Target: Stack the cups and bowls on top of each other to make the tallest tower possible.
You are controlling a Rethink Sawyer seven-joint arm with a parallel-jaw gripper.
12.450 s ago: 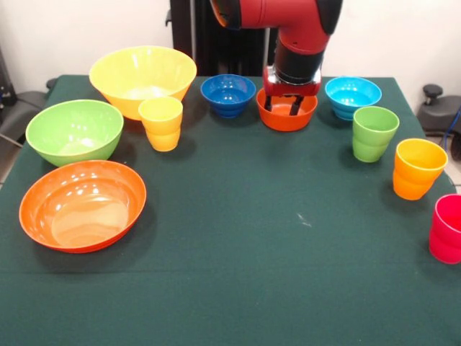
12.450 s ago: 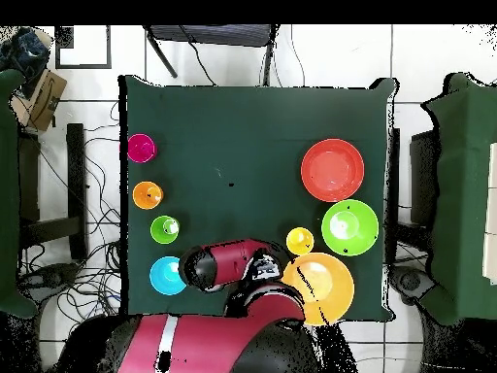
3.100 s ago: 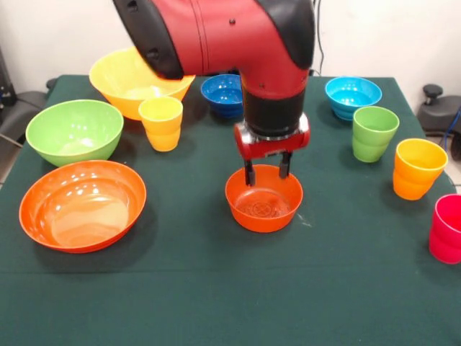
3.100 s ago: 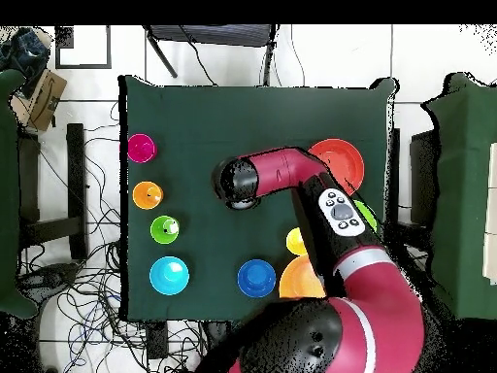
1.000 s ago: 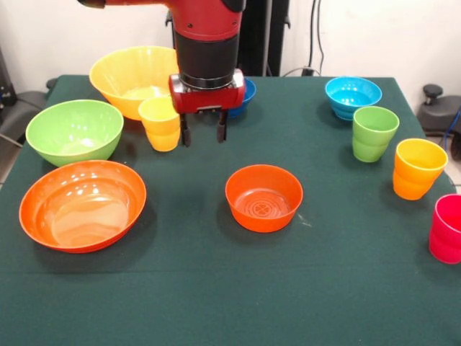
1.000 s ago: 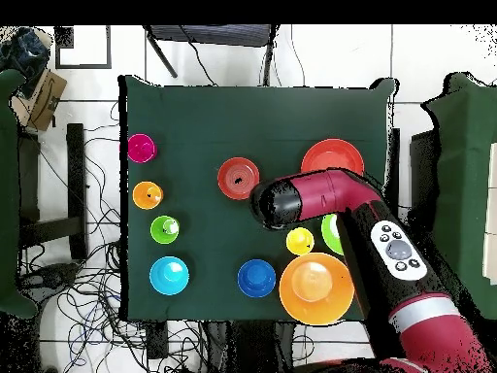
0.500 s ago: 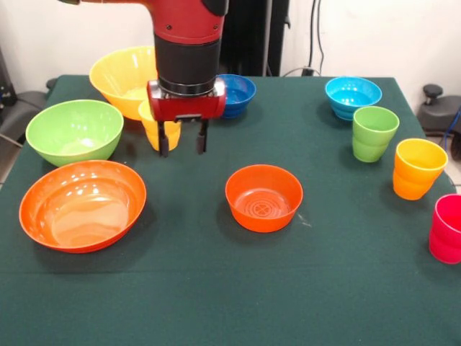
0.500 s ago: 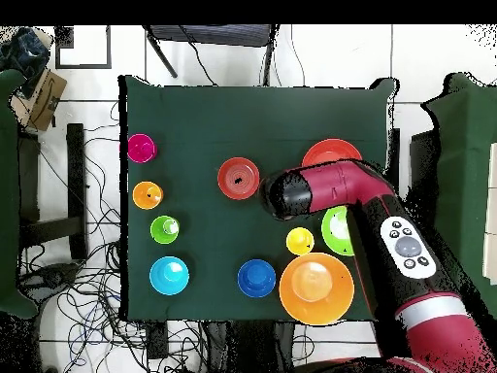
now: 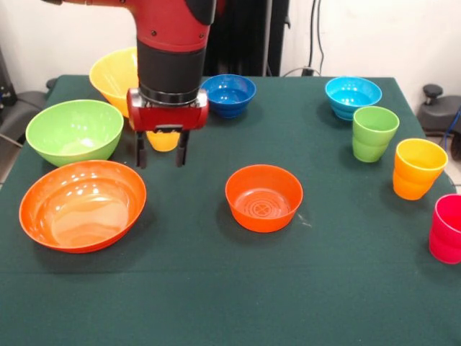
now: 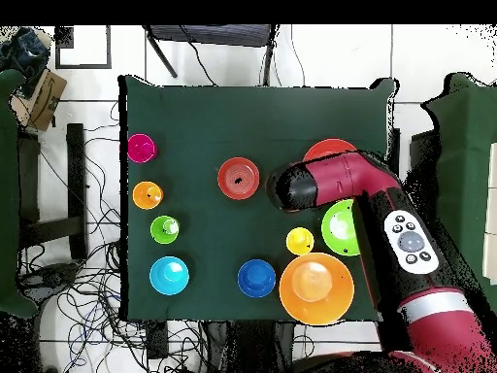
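Observation:
My gripper [image 9: 160,152] is open and empty, hanging just above the table beside the right rim of the large orange bowl [image 9: 81,204]. In the overhead view the arm's head [image 10: 289,188] covers it. The small orange bowl [image 9: 263,197] [image 10: 238,179] sits alone at mid-table. The yellow cup [image 9: 164,140] [image 10: 300,241] is mostly hidden behind my gripper. The large green bowl [image 9: 74,130] and large yellow bowl [image 9: 115,76] stand at the left. The dark blue bowl [image 9: 228,94], light blue bowl [image 9: 352,95], green cup [image 9: 374,132], orange-yellow cup [image 9: 418,168] and pink-red cup [image 9: 446,228] stand apart.
The green table cloth [image 9: 238,288] ends at the front edge near the camera. A tangle of cables [image 10: 78,282] lies on the floor beside the table in the overhead view.
My gripper has moved from the small orange bowl, past the yellow cup, toward the large orange bowl's rim. It stayed open. No cup or bowl has moved.

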